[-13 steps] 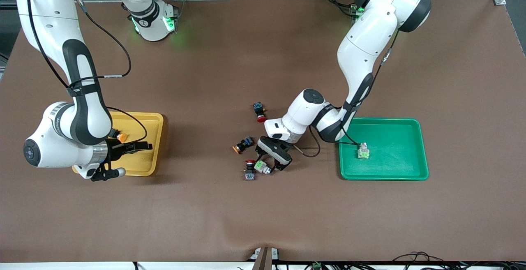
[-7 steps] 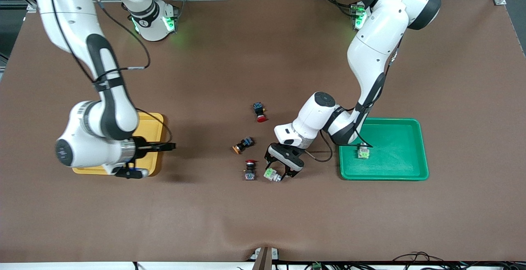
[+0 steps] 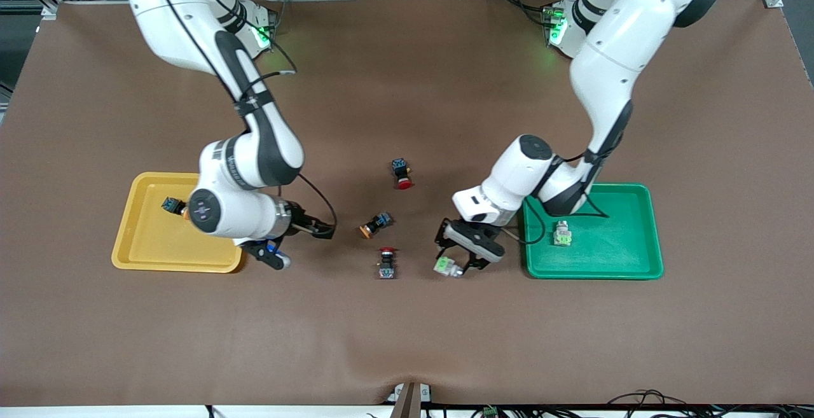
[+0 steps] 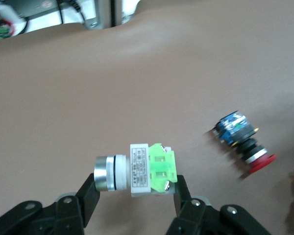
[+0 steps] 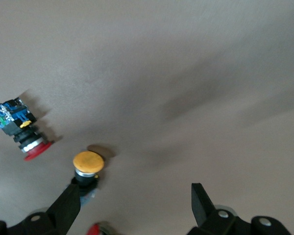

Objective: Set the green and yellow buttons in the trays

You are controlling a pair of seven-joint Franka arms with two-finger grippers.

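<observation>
Item one: the left gripper (image 3: 459,260), whose fingers (image 4: 179,188) we are seeing clamped across a green button (image 4: 139,169). We are carrying it over bare table (image 3: 407,341), just beside the green tray (image 3: 655,227) on that tray's right-arm side. A second green button (image 3: 561,233) is already lying inside this tray.

Item two: the right gripper (image 3: 299,240), whose fingers (image 5: 68,203) are standing wide apart and empty. We are holding it over the table between the yellow tray (image 3: 127,246) and the loose yellow button (image 3: 375,223). Another yellow button (image 3: 173,205) is already lying in the yellow tray.

Item three: two red-capped switches, one (image 3: 401,174) farther from the front camera than the loose yellow button, one (image 3: 386,262) nearer. We are leaving both alone.

Handling note, in our judgement: we are keeping the green button level and high enough to pass over the tray's raised rim, then lowering it onto open tray floor apart from its twin before releasing. For the yellow button, we are advising an approach that straddles its body without nudging the nearer red-capped switch.
</observation>
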